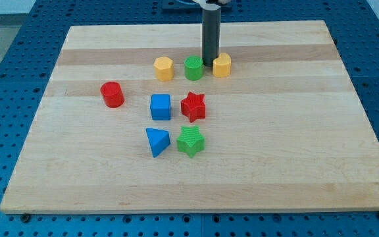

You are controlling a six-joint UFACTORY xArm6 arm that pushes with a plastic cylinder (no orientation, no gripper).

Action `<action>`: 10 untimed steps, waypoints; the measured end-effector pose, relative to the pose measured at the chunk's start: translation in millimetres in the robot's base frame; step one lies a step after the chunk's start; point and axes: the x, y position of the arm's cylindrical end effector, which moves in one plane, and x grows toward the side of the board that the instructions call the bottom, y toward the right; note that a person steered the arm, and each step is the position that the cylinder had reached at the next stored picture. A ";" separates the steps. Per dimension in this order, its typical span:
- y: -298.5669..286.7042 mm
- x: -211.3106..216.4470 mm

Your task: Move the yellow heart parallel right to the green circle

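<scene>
- rig note: no gripper on this arm, so there is no jaw state to report. just a straight dark rod, and my tip (210,64) is down on the wooden board (295,158).
- landmark is the green circle (193,68), near the board's top edge, about mid-width.
- my tip sits just to the view's right of the green circle, in the narrow gap between it and the yellow heart (222,65), slightly toward the view's top of both. can't tell if it touches either one.
- the yellow heart is just beside the green circle on its view's right, at nearly the same height in the view. close, looks apart.
- a yellow hexagon (164,68) sits on the green circle's view's left, so the three form a row.
- below the green circle: a red star (193,106), a blue cube (160,106) left of that, and lower down a green star (191,141) and a blue triangle (156,141). a red cylinder (112,94) is well off to the lower left.
- step, my read: placement looks essentially done, the heart is already level with and right of the circle. this is the final trim or finish.
- next move, my read: small correction at most. clear the gap toward the view's top without dragging the heart or bumping the circle.
- risk: a sideways exit shoves one of the two and breaks the row.
- writing: no brands, labels or text readable anywhere in view.
</scene>
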 end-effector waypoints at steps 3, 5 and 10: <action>-4.4 -33.2; -90.8 -89.5; -257.0 57.5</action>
